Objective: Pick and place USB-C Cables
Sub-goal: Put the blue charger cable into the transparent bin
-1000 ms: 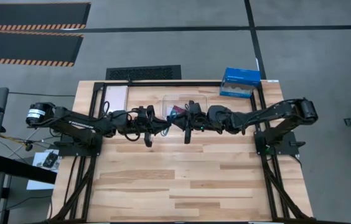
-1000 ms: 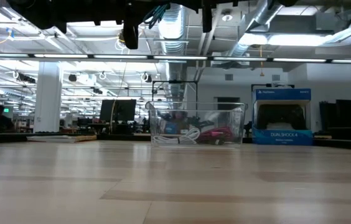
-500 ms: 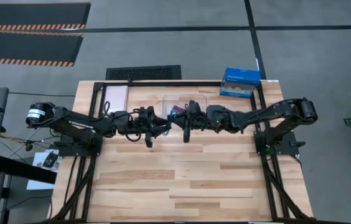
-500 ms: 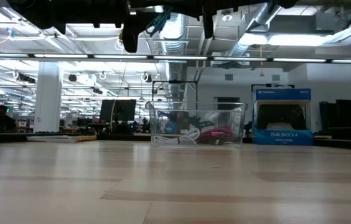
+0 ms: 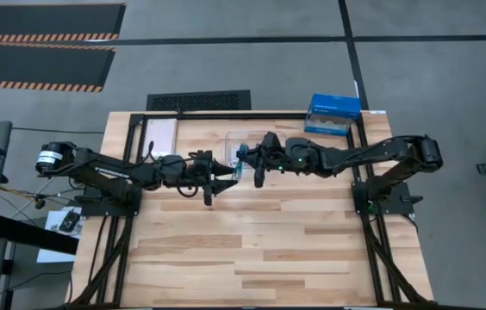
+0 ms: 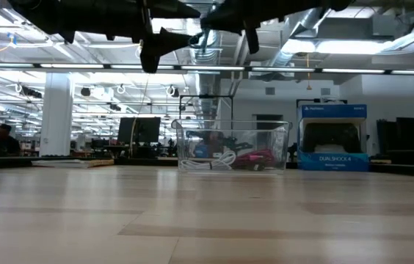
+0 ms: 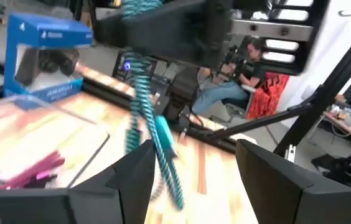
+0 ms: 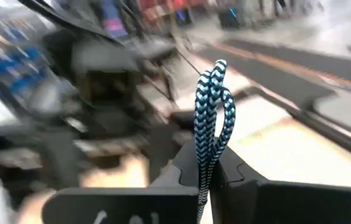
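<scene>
The teal braided USB-C cable point(image 7: 157, 134) hangs in the air near the clear bin point(image 5: 256, 140), with my right gripper point(image 8: 208, 171) shut on it. Its looped end point(image 8: 213, 99) sticks out past the right fingers. My left gripper point(image 7: 191, 180) is open, and its two fingers stand on either side of the cable's hanging lower part; whether one of them touches it I cannot tell. In the high view the two grippers meet tip to tip, left point(image 5: 228, 175) and right point(image 5: 245, 160). A dark red cable point(image 7: 38, 171) and a white one point(image 6: 225, 158) lie in the bin. My right gripper pinches the teal cable bundle between its two fingers, just below the looped end point(image 8: 208, 158). It comes roughly level from the table's right. The cable is lifted clear of the table, and its plug end point(image 7: 163, 140) hangs below the fingers.
A blue box point(image 5: 333, 113) stands at the back right, beyond the bin. A pale flat pad point(image 5: 161, 131) lies at the back left. The near half of the wooden table point(image 5: 252, 250) holds nothing. People sit in the room beyond the table.
My left gripper has opened and let go of the teal cable, which stays in my shut right gripper. My right gripper has gone a little toward the table's far edge, and the cable now shows between the two grippers.
</scene>
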You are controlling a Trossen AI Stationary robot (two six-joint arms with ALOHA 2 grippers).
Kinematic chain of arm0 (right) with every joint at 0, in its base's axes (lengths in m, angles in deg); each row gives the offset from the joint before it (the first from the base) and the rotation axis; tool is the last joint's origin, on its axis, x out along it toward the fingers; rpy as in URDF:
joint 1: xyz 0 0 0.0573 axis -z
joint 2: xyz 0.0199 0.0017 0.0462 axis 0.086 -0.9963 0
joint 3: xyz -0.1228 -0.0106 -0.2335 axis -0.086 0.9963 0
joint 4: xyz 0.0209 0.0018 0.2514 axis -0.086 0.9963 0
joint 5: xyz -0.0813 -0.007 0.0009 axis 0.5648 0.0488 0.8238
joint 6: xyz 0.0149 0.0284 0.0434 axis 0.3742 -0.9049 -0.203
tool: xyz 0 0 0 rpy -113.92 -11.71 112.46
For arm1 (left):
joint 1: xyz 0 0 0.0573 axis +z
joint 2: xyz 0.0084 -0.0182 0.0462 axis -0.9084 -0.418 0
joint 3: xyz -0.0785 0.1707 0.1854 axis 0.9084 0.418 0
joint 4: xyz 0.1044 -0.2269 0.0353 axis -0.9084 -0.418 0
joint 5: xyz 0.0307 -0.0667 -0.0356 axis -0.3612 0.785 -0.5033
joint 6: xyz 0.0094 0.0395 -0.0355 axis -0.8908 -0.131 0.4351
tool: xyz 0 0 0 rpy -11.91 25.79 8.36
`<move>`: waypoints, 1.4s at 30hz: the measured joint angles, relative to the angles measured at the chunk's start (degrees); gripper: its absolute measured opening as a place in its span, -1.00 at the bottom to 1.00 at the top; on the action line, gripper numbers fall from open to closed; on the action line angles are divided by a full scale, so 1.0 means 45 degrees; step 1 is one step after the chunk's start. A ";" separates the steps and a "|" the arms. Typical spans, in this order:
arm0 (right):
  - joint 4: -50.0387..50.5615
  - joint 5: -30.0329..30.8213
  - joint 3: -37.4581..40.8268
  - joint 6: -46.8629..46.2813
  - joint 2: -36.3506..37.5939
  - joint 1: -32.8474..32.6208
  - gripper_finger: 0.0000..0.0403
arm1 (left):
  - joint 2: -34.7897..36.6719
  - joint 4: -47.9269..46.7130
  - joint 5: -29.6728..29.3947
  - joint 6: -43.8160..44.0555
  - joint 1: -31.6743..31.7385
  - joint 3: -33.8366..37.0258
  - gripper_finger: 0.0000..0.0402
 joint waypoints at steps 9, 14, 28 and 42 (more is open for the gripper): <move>0.4031 0.1161 0.0015 0.1168 0.0773 0.1226 -0.93 | 0.0090 -0.1101 0.0114 0.0722 -0.0005 0.0005 0.05; 0.5159 0.1146 -0.0009 0.2095 0.0363 0.1890 -0.93 | 0.0094 -0.1035 0.0553 0.1127 -0.0005 0.0005 0.05; 0.6638 0.1018 0.0045 0.3624 -0.0702 0.3431 -0.93 | 0.0094 -0.1320 0.0831 0.1600 0.0000 0.0005 0.05; 0.9071 0.2016 -0.3030 0.5715 -0.4126 0.3498 -0.91 | 0.0094 -0.2004 0.0719 0.1587 0.0009 0.0005 0.05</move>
